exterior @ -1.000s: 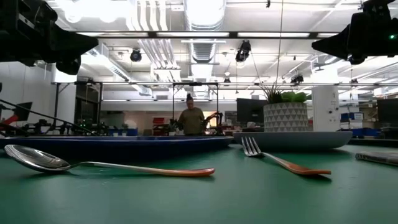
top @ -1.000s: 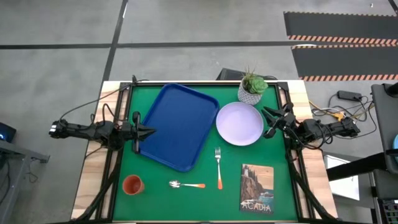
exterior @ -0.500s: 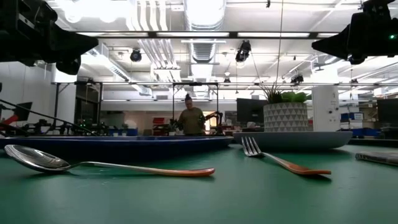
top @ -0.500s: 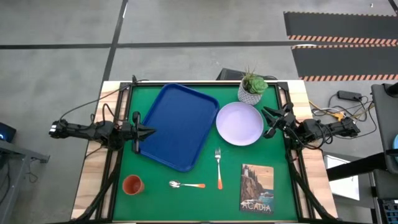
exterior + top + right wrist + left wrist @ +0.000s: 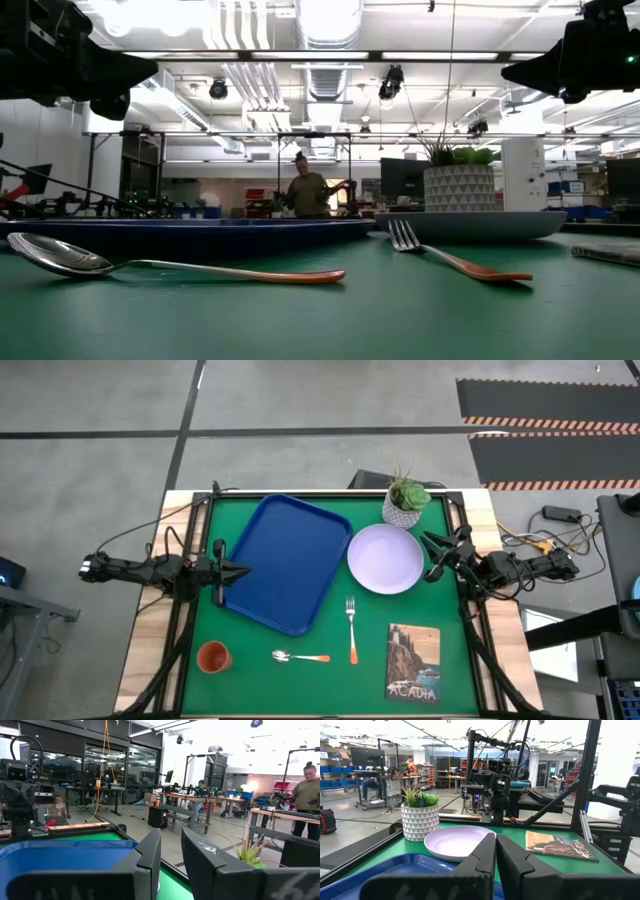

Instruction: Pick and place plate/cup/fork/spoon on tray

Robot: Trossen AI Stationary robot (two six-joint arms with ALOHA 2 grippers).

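I see the plate (image 5: 385, 558) lying on the green mat, touching the right edge of the blue tray (image 5: 280, 560), which has nothing on it. The fork (image 5: 351, 628) lies in front of the plate, the spoon (image 5: 300, 656) just beside it to the left, and the cup (image 5: 213, 656) stands near the front left corner. My left gripper (image 5: 243, 571) waits at the tray's left edge, fingers almost closed on nothing. My right gripper (image 5: 428, 556) hovers at the plate's right rim, fingers a little apart, holding nothing.
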